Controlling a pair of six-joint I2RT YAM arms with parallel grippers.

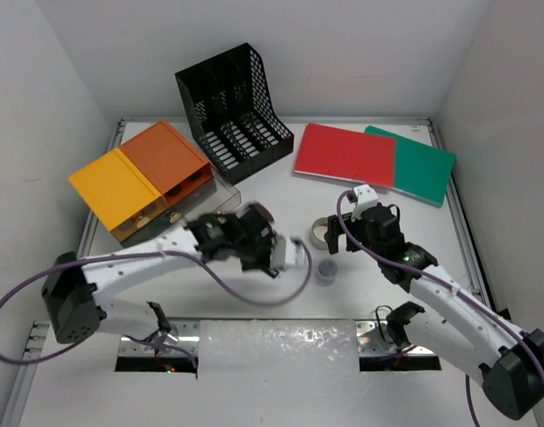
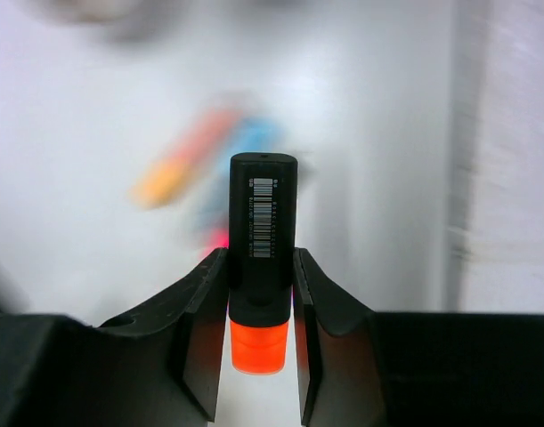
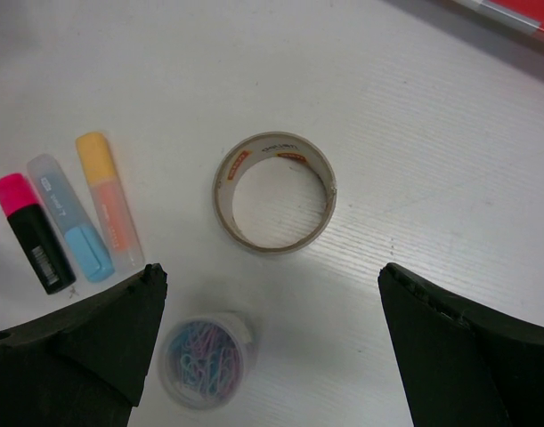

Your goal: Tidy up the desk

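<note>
The desk (image 1: 280, 191) is a large white tabletop with metal rails. My left gripper (image 1: 279, 253) hovers over its middle, shut on a black highlighter with an orange cap (image 2: 263, 245); the fingers (image 2: 205, 320) clamp its barrel. My right gripper (image 1: 336, 228) is open and empty above a tape roll (image 3: 274, 203). A clear jar of coloured paper clips (image 3: 205, 356) stands just below the left finger. Three highlighters lie on the desk to the left: pink-black (image 3: 31, 233), blue (image 3: 71, 229), orange (image 3: 109, 200).
An orange-yellow box (image 1: 147, 178) sits at the far left with a black mesh file rack (image 1: 236, 111) behind it. A red folder (image 1: 345, 154) and a green folder (image 1: 423, 165) lie at the far right. The tape roll (image 1: 318, 233) and jar (image 1: 326, 269) sit between the grippers.
</note>
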